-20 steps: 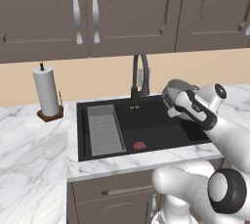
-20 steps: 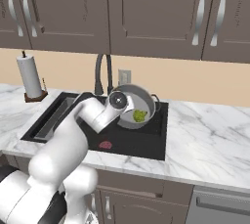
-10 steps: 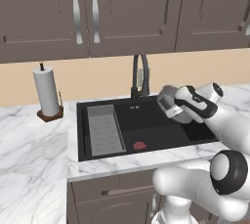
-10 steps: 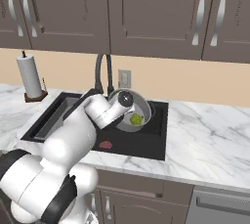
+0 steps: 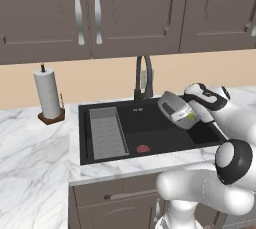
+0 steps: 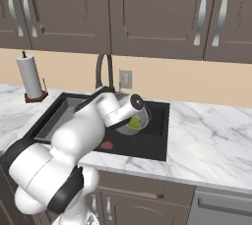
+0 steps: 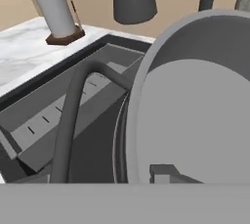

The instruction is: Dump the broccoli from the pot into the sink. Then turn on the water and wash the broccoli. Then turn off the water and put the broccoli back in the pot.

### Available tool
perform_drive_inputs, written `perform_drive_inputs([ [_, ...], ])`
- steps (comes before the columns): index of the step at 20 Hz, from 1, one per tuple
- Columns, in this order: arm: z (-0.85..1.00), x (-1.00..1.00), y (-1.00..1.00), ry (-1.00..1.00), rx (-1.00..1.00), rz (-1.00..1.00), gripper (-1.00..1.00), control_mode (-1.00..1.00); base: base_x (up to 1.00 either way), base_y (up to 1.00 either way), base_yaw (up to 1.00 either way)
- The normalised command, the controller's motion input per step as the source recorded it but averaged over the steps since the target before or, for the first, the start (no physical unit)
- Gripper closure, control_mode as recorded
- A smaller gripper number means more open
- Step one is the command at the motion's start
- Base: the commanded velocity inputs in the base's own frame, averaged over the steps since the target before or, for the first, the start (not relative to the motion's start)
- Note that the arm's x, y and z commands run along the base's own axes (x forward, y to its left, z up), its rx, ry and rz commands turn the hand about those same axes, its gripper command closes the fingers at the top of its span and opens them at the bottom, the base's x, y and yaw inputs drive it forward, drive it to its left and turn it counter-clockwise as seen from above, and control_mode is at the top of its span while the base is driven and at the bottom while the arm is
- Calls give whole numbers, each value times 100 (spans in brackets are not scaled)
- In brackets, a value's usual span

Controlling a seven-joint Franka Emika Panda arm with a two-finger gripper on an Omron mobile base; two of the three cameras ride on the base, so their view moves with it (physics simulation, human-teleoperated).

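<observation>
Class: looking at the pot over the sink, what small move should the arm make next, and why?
Probably tip the pot further. It hangs tilted over the sink, held by the gripper, yet the broccoli still sits inside it.

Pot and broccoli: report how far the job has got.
Done: the pot is lifted over the sink, held by the gripper.
In hand: the pot is tipped toward the basin, with the broccoli inside it.
Left: dumping it out, running the faucet to wash, shutting off the water, returning the broccoli to the pot.
</observation>
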Motion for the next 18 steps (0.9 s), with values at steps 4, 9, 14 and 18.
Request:
perform_drive_inputs([
  [4, -6, 0, 7, 0, 16, 11, 100, -100, 0, 0, 0],
  [9, -2, 5, 7, 1, 15, 10, 100, -100, 0, 0, 0],
  [14, -1, 1, 8, 2, 13, 9, 100, -100, 0, 0, 0],
  [18, 0, 0, 7, 2, 14, 9, 100, -100, 0, 0, 0],
])
